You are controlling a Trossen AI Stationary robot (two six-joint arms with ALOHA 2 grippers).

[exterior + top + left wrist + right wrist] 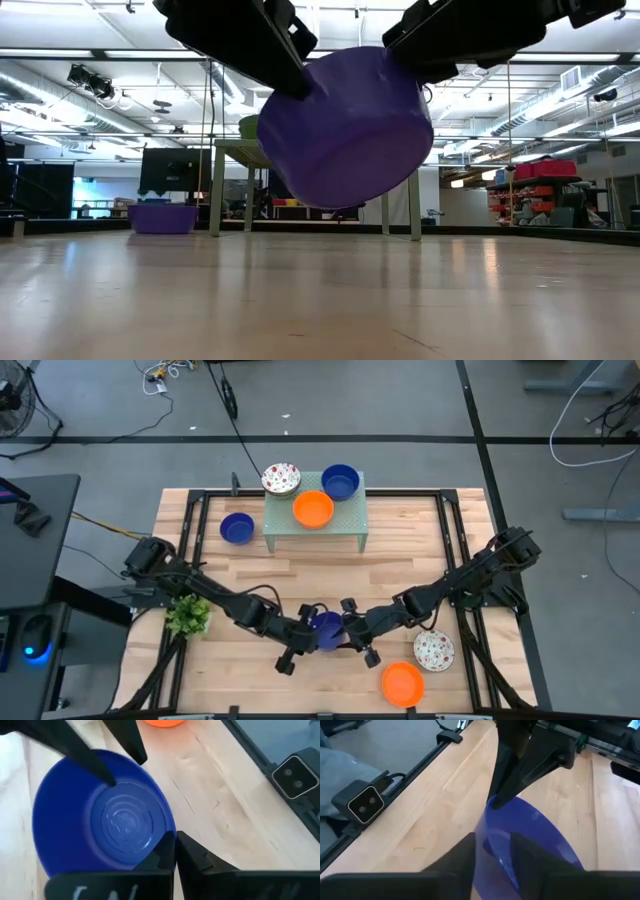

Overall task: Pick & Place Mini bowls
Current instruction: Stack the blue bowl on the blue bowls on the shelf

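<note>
While the left gripper pinches the rim of the small round blue plastic bowl point(327, 628) and the right gripper closes on the opposite side, it hangs tilted above the near-centre wooden table point(420, 560). Left gripper point(312, 632) is closed on it; right gripper is still partly open. If they pull apart unevenly, the bowl could slip and drop.

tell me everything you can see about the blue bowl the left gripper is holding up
The blue bowl is a small round bowl, solid blue, looking like smooth plastic, with raised concentric rings on its flat base. It hangs tilted above the wooden table, clear of the surface, near the front middle. The left gripper pinches its rim while the right is still closing on it: the left gripper from one side, the right gripper from the other, each with one finger inside and one outside the wall. Nothing shows inside it.
</note>
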